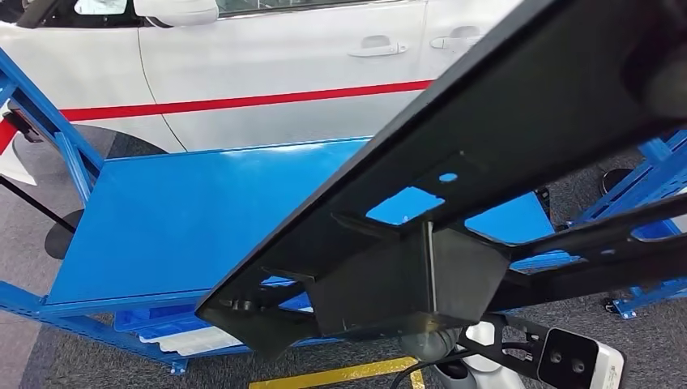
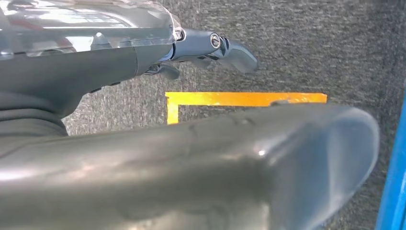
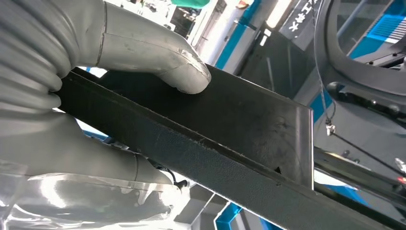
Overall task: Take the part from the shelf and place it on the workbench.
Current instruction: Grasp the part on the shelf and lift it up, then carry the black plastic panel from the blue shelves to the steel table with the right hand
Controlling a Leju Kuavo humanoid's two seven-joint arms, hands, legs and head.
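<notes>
My left hand (image 2: 210, 48) hangs over grey carpet and a yellow floor marking (image 2: 239, 98); a blurred grey thumb crosses most of the left wrist view, only a couple of finger ends show beyond it, and that hand is open. Moving right, the blue workbench (image 1: 178, 219) lies ahead of me, a white car (image 1: 267, 57) with a red stripe behind it. The long black part (image 1: 454, 178) slants across in front of me, above the bench top, its upper end cut off at the frame corner, blue showing through its cutouts. My right hand (image 3: 72, 96) grasps that part (image 3: 230, 124), thumb pressed on its flat face, the other fingers hidden underneath.
</notes>
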